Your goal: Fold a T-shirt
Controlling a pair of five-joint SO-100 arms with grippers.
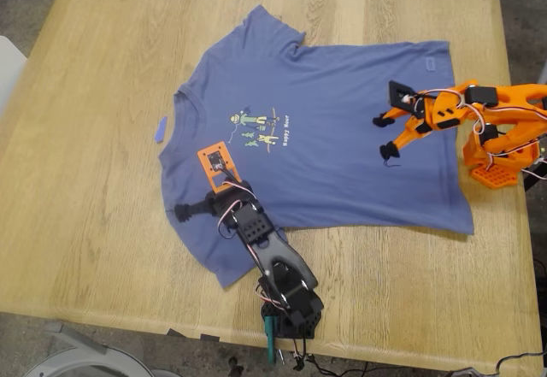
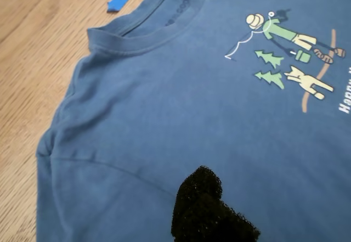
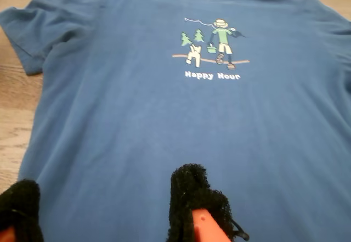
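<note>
Second claw spread wide, empty | above T-shirt

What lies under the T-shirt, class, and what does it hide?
The T-shirt lies spread flat on the wooden table, which shows bare all round it. A small blue scrap sits beside the collar, uncovered. Whatever is beneath the cloth itself cannot be seen.

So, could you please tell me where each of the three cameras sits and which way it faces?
Exterior view: high above the table, looking down on the spread T-shirt and both arms.
First wrist view: on my first claw, facing the collar; one dark fingertip shows.
Second wrist view: on my second claw, looking from the hem toward the collar; two fingertips show.
All three share the chest print.
</note>
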